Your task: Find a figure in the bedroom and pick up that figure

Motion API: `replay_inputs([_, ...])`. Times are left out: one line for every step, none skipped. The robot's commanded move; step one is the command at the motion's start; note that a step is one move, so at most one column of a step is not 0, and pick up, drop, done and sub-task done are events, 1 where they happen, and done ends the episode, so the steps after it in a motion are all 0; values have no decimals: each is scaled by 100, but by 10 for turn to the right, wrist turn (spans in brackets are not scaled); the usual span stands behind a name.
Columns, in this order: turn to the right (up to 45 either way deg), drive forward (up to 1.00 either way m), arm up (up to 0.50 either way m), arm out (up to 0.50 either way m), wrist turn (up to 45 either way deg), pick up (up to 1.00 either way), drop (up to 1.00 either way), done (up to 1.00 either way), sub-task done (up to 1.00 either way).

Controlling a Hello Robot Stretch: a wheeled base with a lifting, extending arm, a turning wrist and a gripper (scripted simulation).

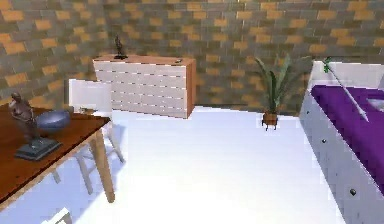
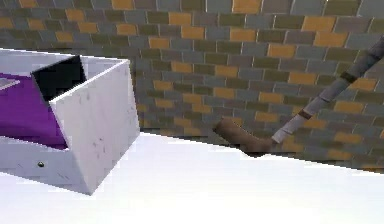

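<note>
Statue [image 1: 24, 113] on table [image 1: 86, 127] left; dresser [image 1: 145, 85] behind; plant [image 1: 271, 88] between dresser and bed [image 1: 350, 125].

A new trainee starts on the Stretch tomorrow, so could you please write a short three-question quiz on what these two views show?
1. True or false: the white dresser stands against the brick wall.
2. Multiple choice: what colour is the cover on the bed? A green, B purple, C red.
3. Fill in the missing word: in the forward view's left, the dark statuette stands beside a bowl on the wooden ____.

Key:
1. True.
2. B.
3. table.
</note>
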Motion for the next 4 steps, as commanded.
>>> replay_inputs([0, 60, 0, 0, 0, 0, 0, 0, 0])
replay_inputs([-450, 0, 0, 0, 0, 0, 0, 0, 0])
replay_inputs([-450, 0, 0, 0, 0, 0, 0, 0, 0])
replay_inputs([-450, 0, 0, 0, 0, 0, 0, 0, 0])
